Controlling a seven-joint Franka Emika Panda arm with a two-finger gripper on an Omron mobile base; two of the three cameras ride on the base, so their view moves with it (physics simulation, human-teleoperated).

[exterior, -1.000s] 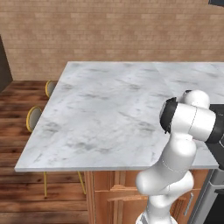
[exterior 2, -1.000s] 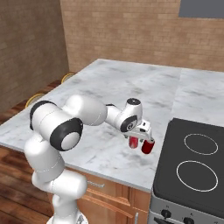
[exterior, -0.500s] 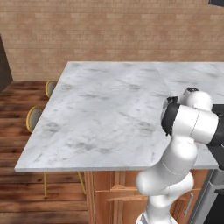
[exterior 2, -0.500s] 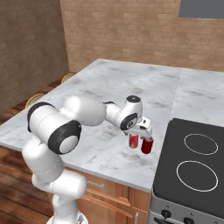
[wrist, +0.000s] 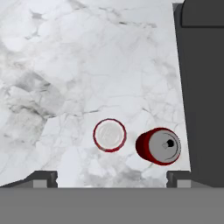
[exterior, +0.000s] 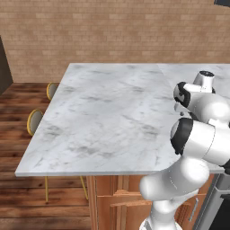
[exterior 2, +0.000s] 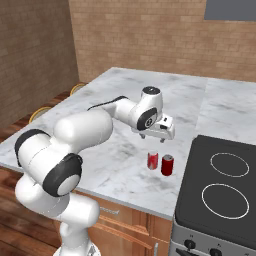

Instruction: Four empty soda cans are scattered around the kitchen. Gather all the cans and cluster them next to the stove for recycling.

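Cans, red, two: both stand upright on the marble counter (exterior 2: pixel 115 150) directly beneath your gripper (exterior 2: pixel 157 135), which hangs above them with nothing between its fingertips. In the hand view the first red can (wrist: pixel 110 135) sits almost centred between the two tips, and the second red can (wrist: pixel 159 146) stands just beside it on the side toward the stove (wrist: pixel 203 92), close to it, with a thin strip of marble visible between the two. From the right base view the pair reads the same: first red can (exterior 2: pixel 153 160) and second red can (exterior 2: pixel 167 165) side by side, near the edge of the stove (exterior 2: pixel 220 190) and clear of it.

Gripper: jaws spread wide, empty, pointing straight down over the pair. You can judge this as a release posture; the cans look set down, not about to be lifted, since they already sit where the task wants them.

Placement rationale: the pair is clustered next to the cooktop for recycling, kept on the counter so neither rests on a burner ring.

Outstanding: two of four cans look accounted for. The pink-purple and blue cans remain to be found, so by my estimate you are about halfway.
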